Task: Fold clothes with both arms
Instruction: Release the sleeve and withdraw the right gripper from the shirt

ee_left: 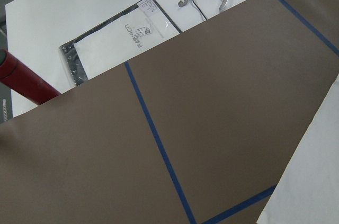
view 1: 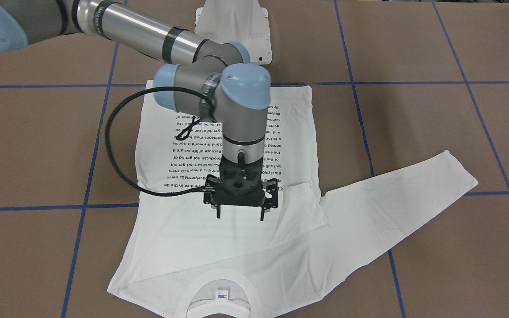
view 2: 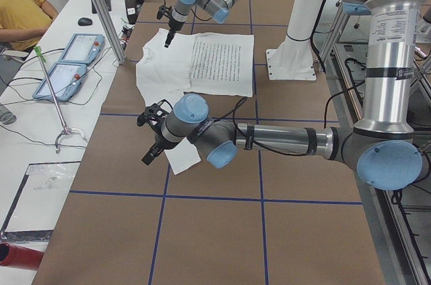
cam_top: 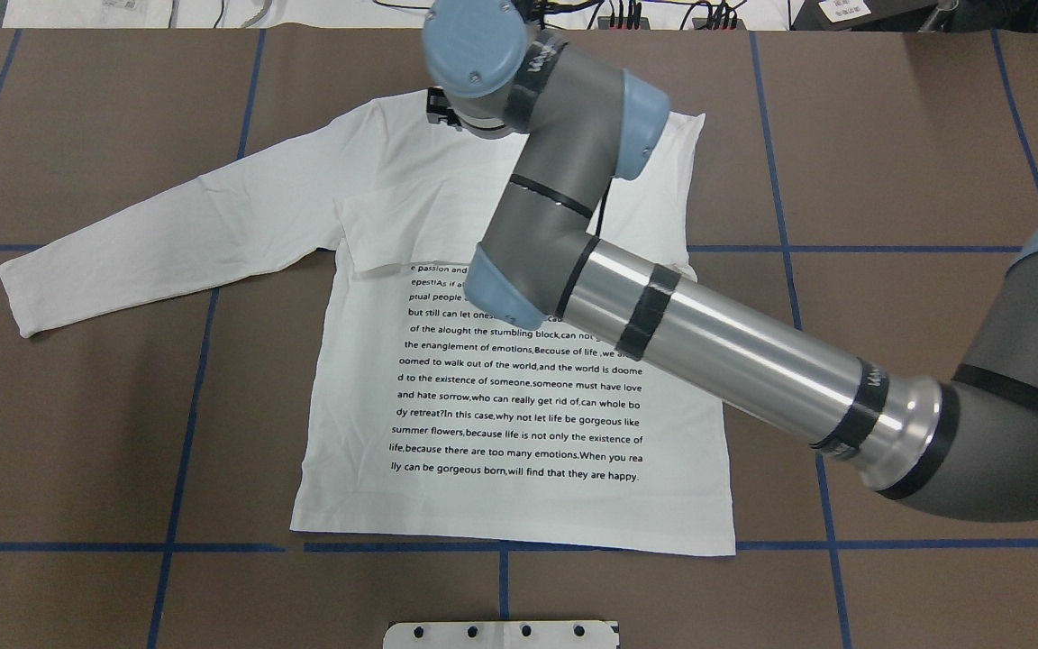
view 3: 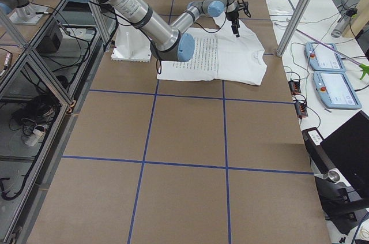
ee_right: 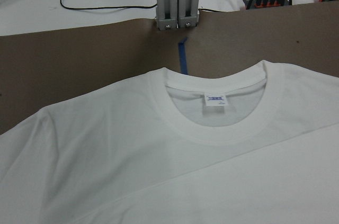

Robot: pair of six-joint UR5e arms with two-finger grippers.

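Brown table [view 1: 413, 44]: front view, right gripper [view 1: 240, 217] fingers apart above T-shirt [view 1: 369, 207]; left gripper [view 2: 151, 150]: cannot tell.

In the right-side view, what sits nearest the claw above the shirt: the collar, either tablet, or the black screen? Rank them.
From the right claw:
1. Collar, just to its right.
2. Far tablet, farther right.
3. Near tablet, closer to the camera.
4. Black screen, at the right edge.

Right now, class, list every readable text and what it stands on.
"summer flowers,because life is not only the existence of": T-shirt print.
"lly can be gorgeous born,will find that they are happy.": its last line.
More such lines above; the top ones are partly hidden by the right arm.
Neck label: too small to read.
Clear packet label: blurred.
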